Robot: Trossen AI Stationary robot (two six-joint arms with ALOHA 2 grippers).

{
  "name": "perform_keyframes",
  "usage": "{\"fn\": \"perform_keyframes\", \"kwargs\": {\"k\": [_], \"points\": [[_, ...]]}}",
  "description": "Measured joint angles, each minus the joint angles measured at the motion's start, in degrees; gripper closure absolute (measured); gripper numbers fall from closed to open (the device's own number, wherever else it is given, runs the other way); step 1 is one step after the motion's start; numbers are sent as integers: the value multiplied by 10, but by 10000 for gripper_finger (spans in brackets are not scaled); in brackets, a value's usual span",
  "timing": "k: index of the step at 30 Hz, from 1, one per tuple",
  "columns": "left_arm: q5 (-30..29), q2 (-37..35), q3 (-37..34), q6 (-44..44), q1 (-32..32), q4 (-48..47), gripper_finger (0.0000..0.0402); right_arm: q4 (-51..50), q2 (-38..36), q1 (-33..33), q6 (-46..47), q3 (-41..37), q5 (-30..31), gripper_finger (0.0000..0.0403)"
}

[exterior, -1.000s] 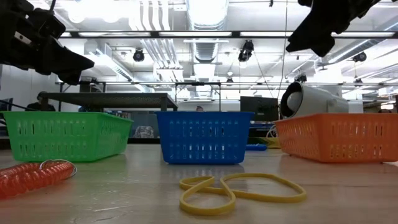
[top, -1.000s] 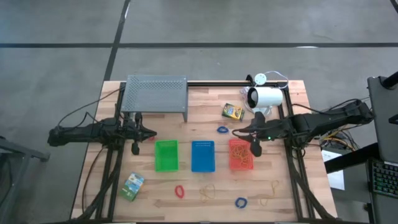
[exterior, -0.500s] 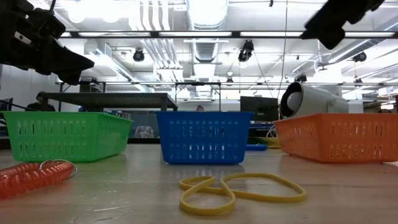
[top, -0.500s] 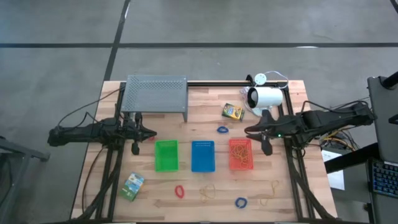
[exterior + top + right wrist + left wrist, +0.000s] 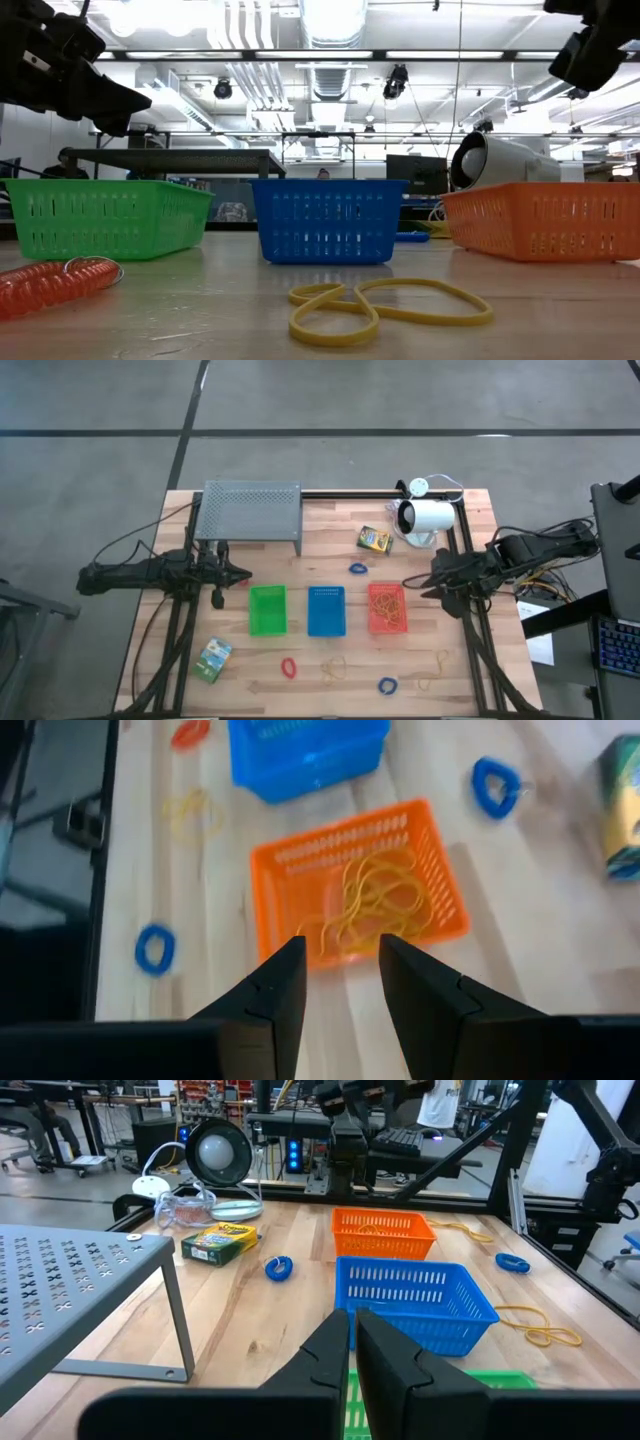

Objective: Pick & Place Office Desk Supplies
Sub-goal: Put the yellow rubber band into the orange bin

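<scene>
1. Wooden plank surface (image 5: 330,525) with three little plastic slotted baskets in a row across the middle: green (image 5: 267,610), blue (image 5: 326,610), orange (image 5: 387,608). All three have their long axis running from the front edge to the back edge
2. The orange basket already holds a tangle of thin yellow rubber bands (image 5: 365,905)
3. One yellow-green crayon box (image 5: 374,539) lies flat near the back, just beside the white lamp-like device (image 5: 426,517), long axis slanted toward the back left corner. Another crayon box (image 5: 212,659) sits near the front left corner, tilted diagonally
4. Near the front edge: a red coiled elastic loop (image 5: 289,667), a floppy yellowish rubber band (image 5: 333,669) folded into a figure-eight, a blue loop (image 5: 387,685), and another thin rubber band (image 5: 436,674) stretched out toward the right edge. One more blue loop (image 5: 358,569) lies behind the blue basket
5. Right gripper (image 5: 409,581) hovers by the right edge, just beside the orange basket, fingers apart and holding nothing
6. Left gripper (image 5: 245,573) waits up in the air near the left edge, beside the grey perforated metal rack (image 5: 251,508), fingers closed and empty
</scene>
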Motion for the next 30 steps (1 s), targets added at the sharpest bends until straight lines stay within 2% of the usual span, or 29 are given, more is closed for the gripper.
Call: {"fn": "perform_keyframes", "kwargs": {"k": [13,30], "points": [[0,0,0,0,0,0,374,-36,0,71,-36,-1,-3,293],[0,0,0,0,0,0,374,-55,1,179,113,-78,-20,292]]}}
